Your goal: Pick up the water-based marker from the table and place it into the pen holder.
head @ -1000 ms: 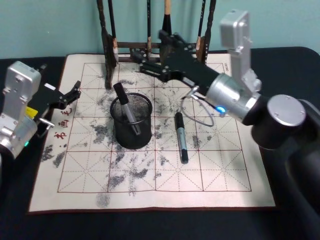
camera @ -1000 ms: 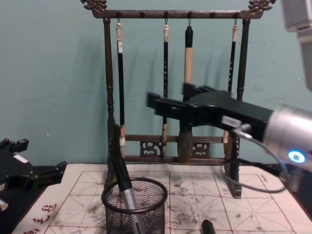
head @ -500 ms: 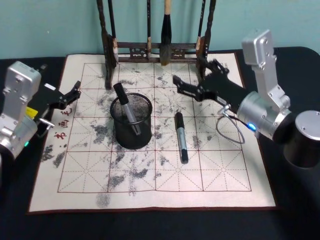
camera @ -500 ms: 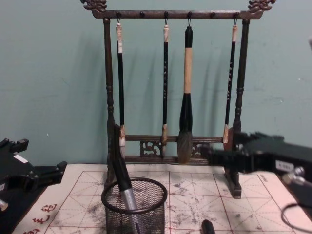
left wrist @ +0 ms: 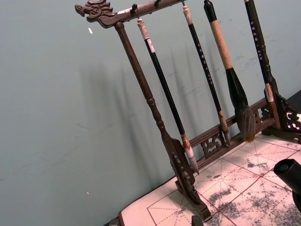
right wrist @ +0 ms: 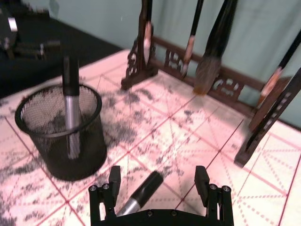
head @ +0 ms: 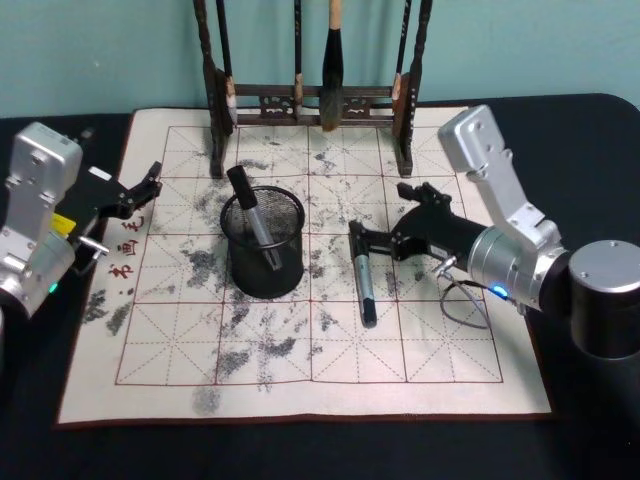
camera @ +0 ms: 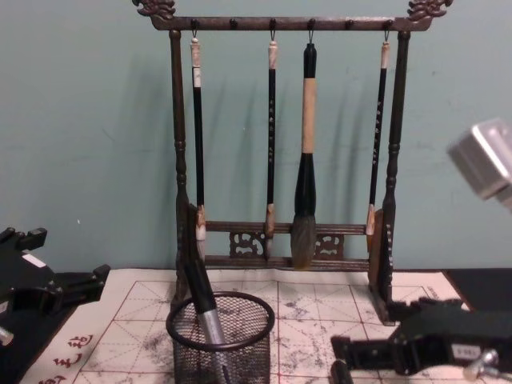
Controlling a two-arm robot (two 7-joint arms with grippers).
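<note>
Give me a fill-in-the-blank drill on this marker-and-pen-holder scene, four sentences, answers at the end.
1. The marker on the mat lies on the robot's ____ side of the pen holder.
2. The right gripper is at that marker's dark end, fingers ____.
3. The brush rack carries ____ hanging brushes.
4. The left gripper sits parked by the mat's ____ edge.
Answers: right; open; four; left

The pen holder (head: 262,272) is black mesh, mat (head: 440,350) red-gridded.
</note>
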